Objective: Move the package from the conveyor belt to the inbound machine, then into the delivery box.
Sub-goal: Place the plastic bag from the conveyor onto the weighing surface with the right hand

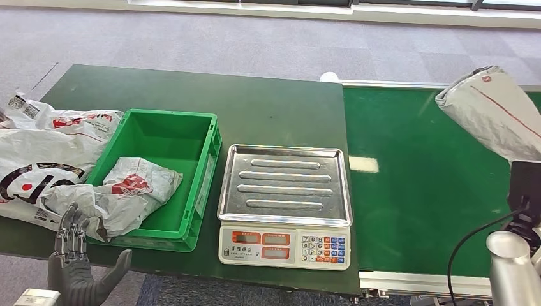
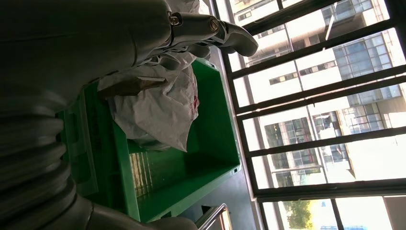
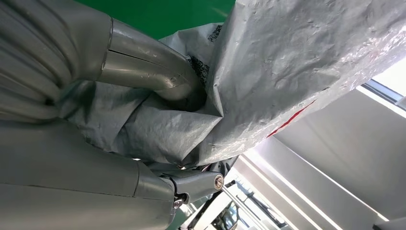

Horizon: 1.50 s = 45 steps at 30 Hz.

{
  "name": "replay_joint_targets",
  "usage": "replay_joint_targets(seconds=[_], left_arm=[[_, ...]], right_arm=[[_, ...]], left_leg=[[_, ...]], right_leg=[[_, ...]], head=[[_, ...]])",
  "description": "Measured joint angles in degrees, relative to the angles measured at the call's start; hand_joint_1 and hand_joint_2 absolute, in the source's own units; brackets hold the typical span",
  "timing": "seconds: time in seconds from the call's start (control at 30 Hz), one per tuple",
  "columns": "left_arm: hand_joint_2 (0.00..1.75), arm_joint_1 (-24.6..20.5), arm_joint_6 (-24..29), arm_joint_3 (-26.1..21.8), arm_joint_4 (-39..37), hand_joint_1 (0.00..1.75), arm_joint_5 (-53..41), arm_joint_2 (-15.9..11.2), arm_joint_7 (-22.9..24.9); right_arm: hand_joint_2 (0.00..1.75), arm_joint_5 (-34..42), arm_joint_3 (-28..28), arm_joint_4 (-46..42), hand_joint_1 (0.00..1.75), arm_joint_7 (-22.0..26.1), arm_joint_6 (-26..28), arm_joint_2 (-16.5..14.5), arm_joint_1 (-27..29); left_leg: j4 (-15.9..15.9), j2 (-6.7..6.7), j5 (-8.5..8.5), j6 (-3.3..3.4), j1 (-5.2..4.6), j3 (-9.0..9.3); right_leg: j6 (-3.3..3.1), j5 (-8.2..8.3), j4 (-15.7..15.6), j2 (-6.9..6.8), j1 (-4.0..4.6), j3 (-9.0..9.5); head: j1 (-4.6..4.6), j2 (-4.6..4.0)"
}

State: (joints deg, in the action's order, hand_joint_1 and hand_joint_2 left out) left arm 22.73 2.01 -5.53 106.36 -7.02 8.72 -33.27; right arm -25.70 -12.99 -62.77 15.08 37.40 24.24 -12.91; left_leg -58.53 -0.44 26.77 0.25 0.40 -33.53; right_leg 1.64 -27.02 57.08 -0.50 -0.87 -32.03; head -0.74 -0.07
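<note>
Conveyor belt (image 1: 421, 185) ran along the table's right edge, and I judged the grey package (image 1: 494, 115) was raised above it for carrying to the scale (image 1: 284, 191) at the front edge. My right hand (image 3: 158, 96) gripped that package; my left hand (image 1: 80, 264) hung open off the front-left corner, beside the green bin (image 1: 207, 172).

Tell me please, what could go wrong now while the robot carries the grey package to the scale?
The right hand pinches only a crumpled fold of the grey package, so the bag might slip out over the conveyor belt. Its hanging bulk may also overhang the scale tray rim when set down.
</note>
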Motion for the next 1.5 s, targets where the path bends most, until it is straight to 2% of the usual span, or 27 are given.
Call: replay_joint_targets(seconds=[0.43,0.5,0.53,0.57,0.6,0.67,0.7,0.73,0.77,0.83,0.93,1.33,1.37,1.47,1.5], left_arm=[[1.75,0.0,0.1,0.0,0.0,0.00,0.0,0.0,0.0],[1.75,0.0,0.5,-0.1,0.0,0.00,0.5,0.0,-0.5],[1.75,-0.2,0.5,-0.3,0.0,0.00,1.0,0.0,-0.7],[1.75,-0.6,0.1,-0.8,0.0,0.00,1.5,0.0,-0.8],[1.75,-1.3,-0.9,-1.4,0.0,0.00,1.9,0.0,-0.8],[1.75,-3.2,-3.7,-2.8,-0.1,0.00,1.9,0.2,-0.4],[1.75,-3.9,-4.8,-3.4,-0.1,0.00,1.6,0.4,-0.3],[1.75,-4.3,-5.7,-3.9,-0.2,0.00,1.3,0.6,-0.2],[1.75,-4.4,-6.2,-4.3,-0.2,0.00,1.1,0.9,-0.2],[1.75,-4.4,-7.0,-5.0,-0.3,0.00,0.5,1.2,-0.1],[1.75,-4.9,-7.8,-5.8,-0.5,0.00,-0.1,1.6,0.1],[1.75,-6.1,-8.5,-6.2,-1.5,0.00,-0.6,2.1,0.3],[1.75,-6.2,-8.5,-6.2,-1.6,0.00,-0.7,2.1,0.3],[1.75,-6.5,-8.6,-6.2,-1.9,0.00,-0.9,2.1,0.3],[1.75,-6.6,-8.6,-6.2,-2.0,0.00,-1.0,2.1,0.3]], right_arm=[[1.75,-0.1,0.0,0.0,1.75,0.1,-0.1,0.0,0.0],[1.75,-2.5,0.5,-0.7,1.75,1.3,-2.7,-0.6,-0.5],[1.75,-6.1,1.5,-1.7,1.75,1.5,-6.1,-2.1,-1.6],[1.75,-11.8,3.3,-2.8,1.75,0.7,-11.9,-5.0,-3.8],[1.75,-18.5,6.5,-3.7,1.75,-1.2,-19.5,-8.6,-6.5],[1.75,-29.5,16.3,-4.0,1.75,-6.5,-36.3,-15.0,-11.4],[1.75,-31.3,21.8,-3.9,1.75,-8.1,-43.1,-16.4,-12.7],[1.75,-30.9,26.8,-3.9,1.75,-8.8,-47.4,-17.1,-13.4],[1.75,-29.2,30.4,-4.2,1.75,-8.9,-48.9,-17.2,-13.7],[1.75,-25.8,33.5,-5.0,1.75,-8.5,-45.5,-17.2,-13.9],[1.75,-25.2,33.8,-6.7,1.75,-7.5,-40.6,-17.2,-13.9],[1.75,-26.2,34.2,-9.6,1.75,-7.0,-40.1,-17.2,-12.4],[1.75,-26.4,34.3,-10.0,1.52,-6.9,-40.1,-17.2,-12.2],[1.75,-26.8,34.4,-11.5,0.21,-6.6,-40.1,-17.2,-11.2],[1.75,-26.7,34.4,-12.0,0.00,-6.5,-40.3,-17.2,-10.8]], left_leg=[[0.0,-0.01,0.00,0.00,0.00,-0.03],[0.1,-0.15,0.00,-0.07,-0.02,-0.47],[0.2,-0.07,0.03,-0.21,-0.01,-0.65],[0.2,0.31,0.07,-0.40,0.02,-0.69],[0.2,0.87,0.14,-0.60,0.07,-0.46],[0.2,1.79,0.12,-0.78,0.15,0.31],[0.2,1.59,-0.05,-0.80,0.15,0.48],[0.2,1.10,-0.29,-0.83,0.16,0.50],[0.2,0.49,-0.52,-0.89,0.17,0.28],[0.3,-0.28,-0.72,-0.99,0.21,-0.15],[0.3,-0.34,-0.70,-1.02,0.30,-0.31],[0.3,-0.06,-0.64,-0.95,0.22,-0.30],[0.3,-0.06,-0.64,-0.95,0.23,-0.30],[0.3,-0.07,-0.63,-0.95,0.23,-0.30],[0.3,-0.07,-0.63,-0.95,0.23,-0.31]], right_leg=[[0.00,0.00,0.0,-0.01,0.00,0.00],[-0.03,-0.02,0.2,-0.11,0.01,0.07],[-0.13,-0.01,0.3,-0.01,0.04,0.03],[-0.31,0.06,0.3,0.37,0.13,-0.07],[-0.49,0.14,0.4,0.93,0.22,-0.23],[-0.72,0.28,0.3,1.82,0.36,-0.46],[-0.73,0.28,0.3,1.62,0.37,-0.50],[-0.74,0.26,0.3,1.16,0.37,-0.54],[-0.76,0.24,0.4,0.58,0.38,-0.59],[-0.81,0.21,0.4,-0.17,0.40,-0.68],[-0.84,0.20,0.5,-0.19,0.35,-0.71],[-0.78,0.26,0.4,0.05,0.25,-0.80],[-0.78,0.26,0.4,0.05,0.25,-0.80],[-0.78,0.25,0.4,0.05,0.25,-0.81],[-0.79,0.25,0.4,0.05,0.25,-0.81]], head=[[0.00,0.00],[0.03,0.00],[0.05,0.00],[0.05,0.00],[0.04,0.00],[-0.05,0.00],[-0.08,0.00],[-0.09,0.00],[-0.09,0.00],[-0.07,0.00],[-0.06,0.00],[-0.07,0.00],[-0.07,0.00],[-0.07,0.00],[-0.07,0.00]])
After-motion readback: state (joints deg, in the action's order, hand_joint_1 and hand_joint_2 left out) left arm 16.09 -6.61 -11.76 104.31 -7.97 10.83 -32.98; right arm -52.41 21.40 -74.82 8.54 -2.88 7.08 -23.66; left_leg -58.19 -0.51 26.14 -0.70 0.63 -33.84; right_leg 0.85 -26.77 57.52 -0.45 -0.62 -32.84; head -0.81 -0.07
